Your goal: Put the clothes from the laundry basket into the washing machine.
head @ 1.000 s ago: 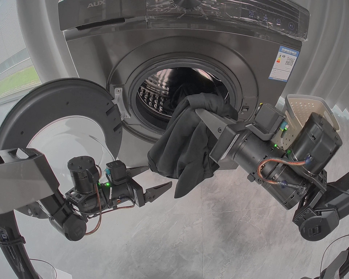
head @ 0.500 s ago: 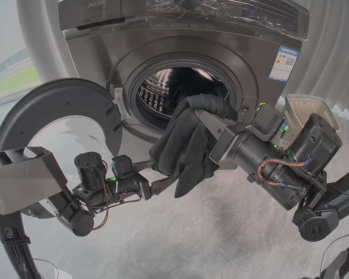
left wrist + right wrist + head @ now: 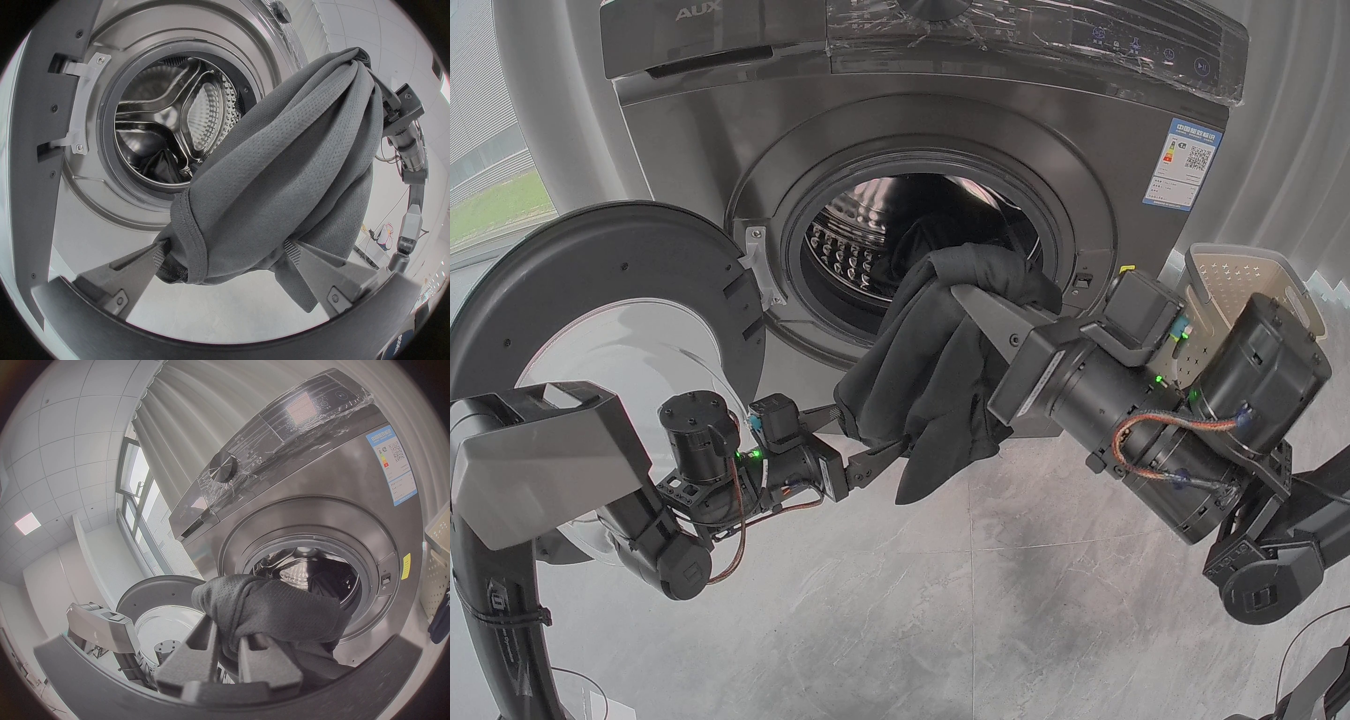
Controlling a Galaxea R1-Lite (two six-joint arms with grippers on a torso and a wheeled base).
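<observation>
Now the right gripper (image 3: 961, 292) is clamped on the top fold of the dark garment (image 3: 937, 375), just before the open mouth of the washing machine (image 3: 937, 131), and the cloth hangs below those jaws. The left gripper (image 3: 869, 431) stands spread, a finger on either side of the hanging bunch, not pinching. It should probably close on that tail, then feed it past the rim so nothing drapes outside. Beyond the jaws the drum (image 3: 154, 108) holds another dark piece (image 3: 159, 166). Behind the right gripper is the laundry basket (image 3: 1247, 281), with a blue cloth (image 3: 440, 625) at its edge.
</observation>
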